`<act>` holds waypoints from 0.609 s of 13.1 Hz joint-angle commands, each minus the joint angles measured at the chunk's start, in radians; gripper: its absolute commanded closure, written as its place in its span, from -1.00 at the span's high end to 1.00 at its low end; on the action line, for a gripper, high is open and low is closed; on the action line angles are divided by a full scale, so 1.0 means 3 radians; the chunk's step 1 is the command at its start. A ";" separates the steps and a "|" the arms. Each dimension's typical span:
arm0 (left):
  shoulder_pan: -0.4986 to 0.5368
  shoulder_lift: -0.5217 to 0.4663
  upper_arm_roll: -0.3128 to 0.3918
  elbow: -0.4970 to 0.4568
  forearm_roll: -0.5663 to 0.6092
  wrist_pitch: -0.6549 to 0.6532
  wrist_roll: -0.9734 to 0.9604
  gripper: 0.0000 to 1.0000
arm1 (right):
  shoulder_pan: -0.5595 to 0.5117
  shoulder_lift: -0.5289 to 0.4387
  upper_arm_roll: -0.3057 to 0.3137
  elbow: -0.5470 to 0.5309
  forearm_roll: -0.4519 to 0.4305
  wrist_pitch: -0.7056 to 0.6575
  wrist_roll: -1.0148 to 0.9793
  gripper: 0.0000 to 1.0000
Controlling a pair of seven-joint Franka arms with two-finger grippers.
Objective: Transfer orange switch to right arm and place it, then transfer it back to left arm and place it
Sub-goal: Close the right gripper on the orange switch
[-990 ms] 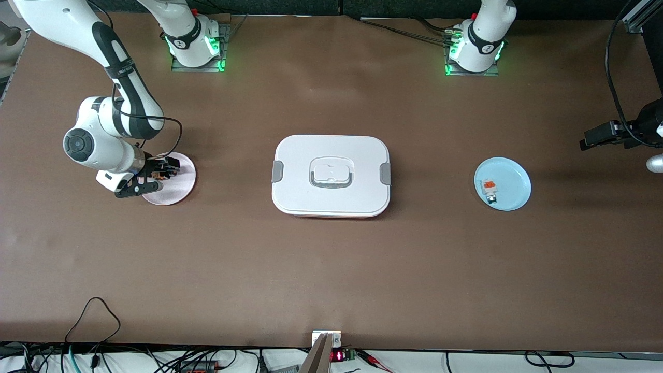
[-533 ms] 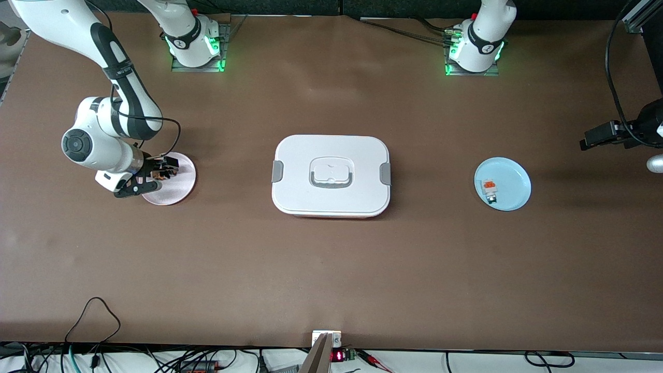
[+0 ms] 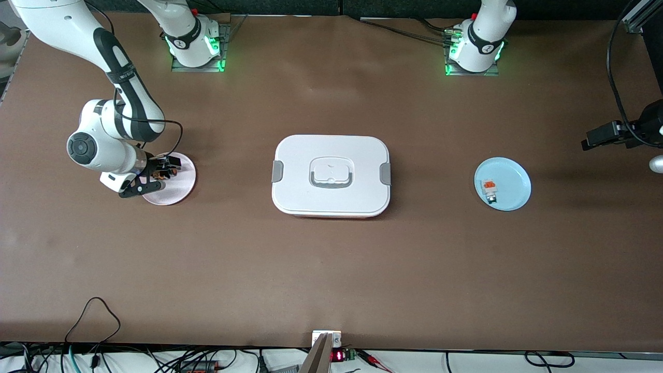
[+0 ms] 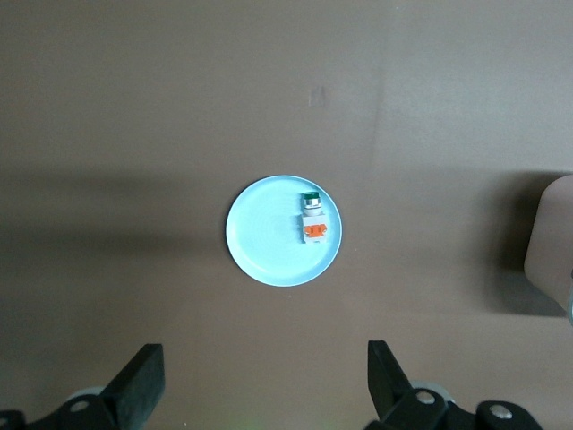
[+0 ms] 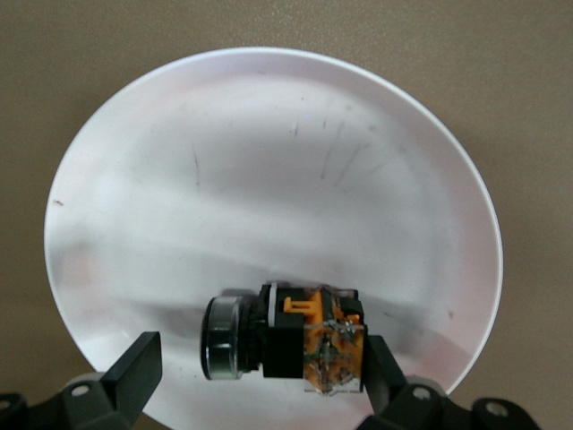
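- Your right pincer (image 3: 155, 176) is down low over the pink plate (image 3: 178, 189) at the right arm's end of the tabletop (image 3: 331, 269). Its black fingers (image 5: 134, 363) stand apart on either side of the switch (image 5: 282, 331), not squeezing it.
- That switch lies on its side on the plate: chunky black barrel, round cap at one end, orange bits and a tangle of metal contacts at the other. The cap's colour isn't clear from the wrist view.
- The plate is smooth, glossy and round, with a few thin scuff marks on it.
- The box (image 3: 331, 175) sits mid-table between the two plates: white plastic, rounded corners, grey side clips, and a grey-rimmed handle sunk into the lid.
- Your left pincer (image 4: 264, 385) is up in the air over the brown tabletop near the blue plate (image 4: 260, 242), fingers wide apart and holding nothing. That arm is waiting.
- The blue plate, toward the left arm's end, carries a small white block (image 3: 489, 189) with an orange patch.
- The tabletop is a matte brown sheet.
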 commanded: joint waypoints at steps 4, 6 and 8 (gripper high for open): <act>0.0036 -0.0003 -0.0005 0.0015 -0.0076 -0.0023 0.0069 1.00 | -0.0126 0.0064 0.0029 -0.0030 0.0002 0.0101 -0.0235 1.00; 0.0036 -0.0003 -0.0005 0.0015 -0.0076 -0.0023 0.0069 1.00 | -0.0121 0.0090 0.0029 -0.0030 0.0007 0.0111 -0.0224 0.98; 0.0031 0.0002 -0.0005 0.0010 -0.0046 -0.0023 0.0069 1.00 | -0.0100 0.0090 0.0029 -0.0030 0.0007 0.0101 -0.0194 0.80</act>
